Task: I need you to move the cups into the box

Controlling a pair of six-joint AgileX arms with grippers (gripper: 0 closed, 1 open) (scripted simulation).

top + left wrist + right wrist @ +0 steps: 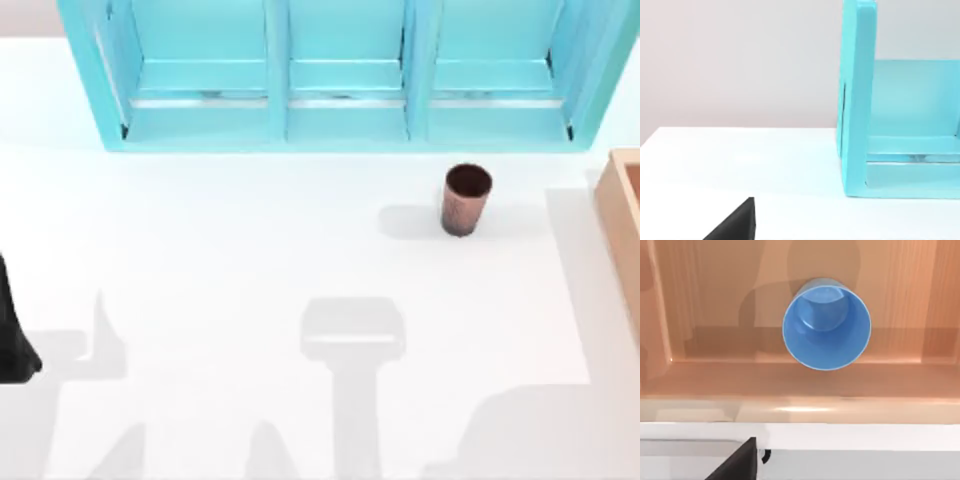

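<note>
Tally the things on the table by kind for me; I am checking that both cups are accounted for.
Tapered handleless cups: 2, a reddish-brown copper cup standing on the white table, a glossy blue cup inside the box.
Light tan wooden box: 1
Big turquoise shelf unit: 1
Total: 4

Copper cup [465,200], blue cup [826,326]

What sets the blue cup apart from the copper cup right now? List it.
1. Place: the glossy blue tapered cup stands inside the light tan wooden box; the reddish-brown copper cup stands on the white table, apart from the box, in front of the turquoise shelf unit.
2. Look: the blue cup is blue inside and out; the copper cup has a dark inside.
Shared: both are upright, handleless, and ungripped.
</note>
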